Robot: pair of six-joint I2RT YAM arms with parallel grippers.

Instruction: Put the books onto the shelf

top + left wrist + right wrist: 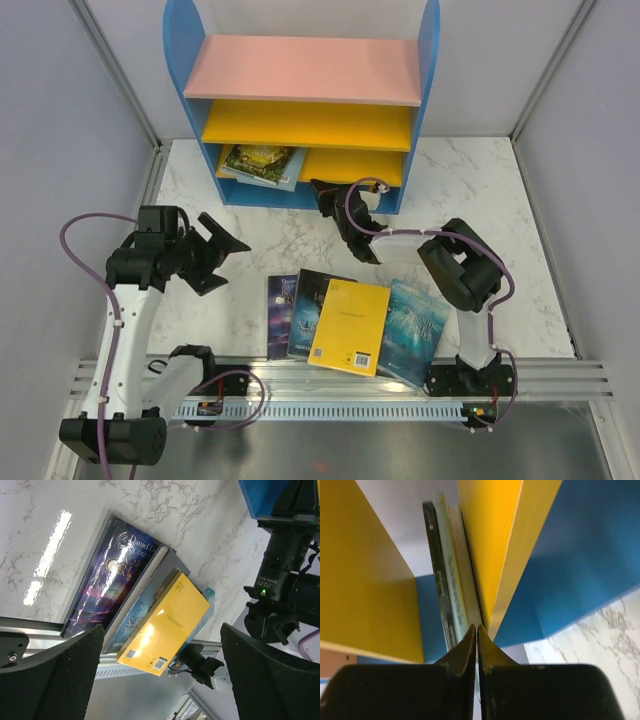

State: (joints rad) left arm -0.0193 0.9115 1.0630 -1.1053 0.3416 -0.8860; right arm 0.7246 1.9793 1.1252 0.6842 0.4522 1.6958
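Note:
The shelf (308, 68) stands at the back, with blue sides, a pink top and yellow boards. A stack of books (262, 162) lies on its lower yellow board, left part. My right gripper (325, 195) is shut and empty at the shelf's lower front. In the right wrist view its tips (477, 628) sit just before those books (448, 565), seen edge-on. Near the front edge of the table lie a dark purple book (283, 315), a dark blue book (316, 305), a yellow book (350, 327) on top and a teal book (414, 330). My left gripper (215, 255) hangs open and empty, left of them.
In the left wrist view the purple book (107, 575) and yellow book (167, 620) lie beyond my wide-apart fingers (55, 675). A metal rail (340, 380) runs along the table's front edge. Grey walls close in left and right.

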